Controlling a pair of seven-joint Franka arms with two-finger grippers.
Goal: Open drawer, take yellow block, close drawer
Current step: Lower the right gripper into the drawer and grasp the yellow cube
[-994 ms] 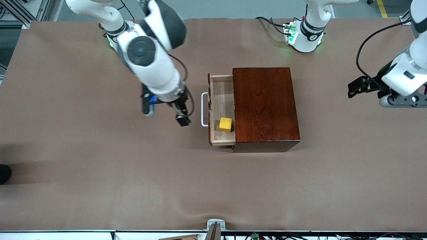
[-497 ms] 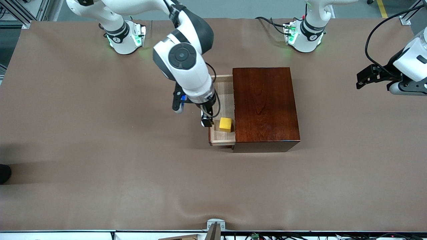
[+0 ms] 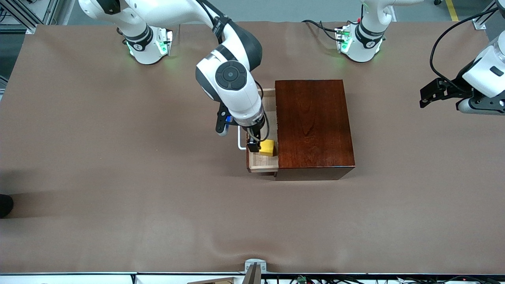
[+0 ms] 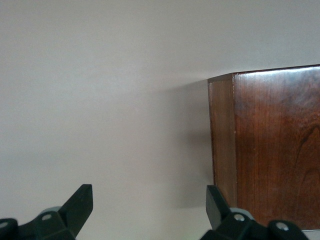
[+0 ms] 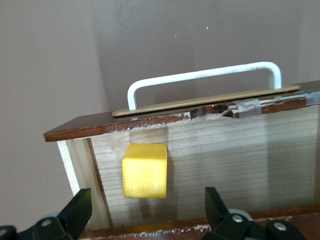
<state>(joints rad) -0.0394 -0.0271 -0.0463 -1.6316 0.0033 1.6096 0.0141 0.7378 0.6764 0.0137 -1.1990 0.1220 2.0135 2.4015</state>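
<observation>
The drawer (image 3: 261, 161) of the dark reddish-brown wooden box (image 3: 313, 124) stands pulled out toward the right arm's end of the table, its white handle (image 3: 239, 142) partly hidden by the right arm. The yellow block (image 3: 269, 148) lies on the pale drawer floor near the corner closest to the front camera. My right gripper (image 3: 255, 148) hangs open over the drawer, close above the block. In the right wrist view the block (image 5: 145, 171) sits just ahead of the gap of the right gripper (image 5: 147, 207), under the handle (image 5: 200, 75). My left gripper (image 3: 429, 94) waits open in the air past the box.
A brown cloth (image 3: 118, 177) covers the whole table. Both arm bases (image 3: 148, 41) (image 3: 361, 39) stand along the far edge. A small metal bracket (image 3: 254, 267) sits at the near edge. The left wrist view shows the box's side (image 4: 270, 145) and bare cloth.
The right arm swung from the cloth beside the handle to over the open drawer, bringing its open gripper above the yellow block. The left arm lifted and shifted slightly.
</observation>
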